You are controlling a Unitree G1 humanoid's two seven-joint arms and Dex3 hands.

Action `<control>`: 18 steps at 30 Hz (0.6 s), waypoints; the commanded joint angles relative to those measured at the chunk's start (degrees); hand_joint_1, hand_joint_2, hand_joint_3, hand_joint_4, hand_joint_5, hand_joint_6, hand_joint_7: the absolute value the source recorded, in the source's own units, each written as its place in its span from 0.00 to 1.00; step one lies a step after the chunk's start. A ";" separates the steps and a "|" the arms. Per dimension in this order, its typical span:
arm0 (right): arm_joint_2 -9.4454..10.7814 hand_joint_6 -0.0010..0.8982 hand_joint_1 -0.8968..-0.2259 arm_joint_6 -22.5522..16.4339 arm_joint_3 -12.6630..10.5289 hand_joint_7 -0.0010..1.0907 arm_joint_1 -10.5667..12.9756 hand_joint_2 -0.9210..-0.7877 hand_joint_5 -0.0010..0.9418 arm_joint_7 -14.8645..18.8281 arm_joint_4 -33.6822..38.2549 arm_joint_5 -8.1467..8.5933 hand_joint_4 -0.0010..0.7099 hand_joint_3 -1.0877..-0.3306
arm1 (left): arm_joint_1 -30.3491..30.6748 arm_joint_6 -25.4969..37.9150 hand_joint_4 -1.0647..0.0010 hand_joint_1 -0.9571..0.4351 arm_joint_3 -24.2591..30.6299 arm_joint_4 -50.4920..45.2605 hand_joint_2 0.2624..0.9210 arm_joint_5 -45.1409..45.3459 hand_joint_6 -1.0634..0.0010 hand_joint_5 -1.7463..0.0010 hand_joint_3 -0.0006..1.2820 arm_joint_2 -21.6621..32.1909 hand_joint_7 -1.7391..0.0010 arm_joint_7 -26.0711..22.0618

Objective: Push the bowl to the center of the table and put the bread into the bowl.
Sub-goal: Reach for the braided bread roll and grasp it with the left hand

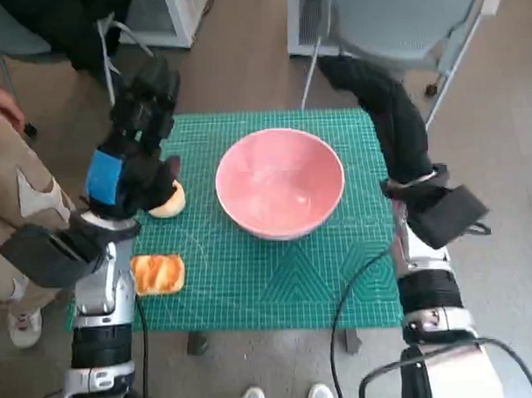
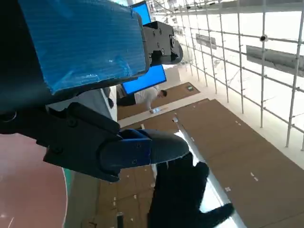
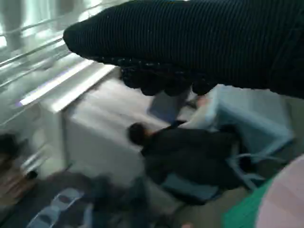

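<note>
Nearest me, by the front-left corner of the green mat (image 1: 278, 286), a golden piece of bread (image 1: 158, 273) lies flat, its long axis running across the table, left to right. Just beyond it my left hand (image 1: 130, 173) hangs over a second, paler bread roll (image 1: 170, 201), which peeks out at the hand's right edge; my fingers do not touch it, as they show beyond the hand's taped back, raised well above the table. That roll looks rounded, with no clear long axis that I can make out. The pink bowl (image 1: 280, 182) sits to the right of that hand, close to the mat's middle, so I judge the bread must travel rightward into it. My left hand is much the nearer to both breads. My right hand (image 1: 376, 95) is raised beyond the bowl at the far-right corner, holding nothing that I can see; its fingers hardly show.
</note>
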 commanded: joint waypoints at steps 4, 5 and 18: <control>-0.36 0.00 0.24 2.37 1.00 0.42 2.99 0.00 0.01 3.85 -3.19 1.81 0.20 0.32 | -0.78 -0.35 0.96 0.17 0.05 1.06 1.00 -0.36 1.00 1.00 0.33 -0.43 0.80 -0.24; -0.39 0.00 0.25 2.51 0.96 0.42 3.07 0.00 0.01 4.07 -3.47 1.99 0.20 0.32 | -0.77 -0.34 0.96 0.17 0.06 1.05 1.00 -0.36 1.00 1.00 0.33 -0.36 0.80 -0.33; -0.39 0.00 0.25 2.81 1.18 0.42 3.76 0.00 0.01 4.40 -5.04 2.52 0.20 0.32 | -0.54 1.01 0.96 0.15 0.20 0.24 1.00 -0.13 1.00 1.00 0.29 0.64 0.80 -0.46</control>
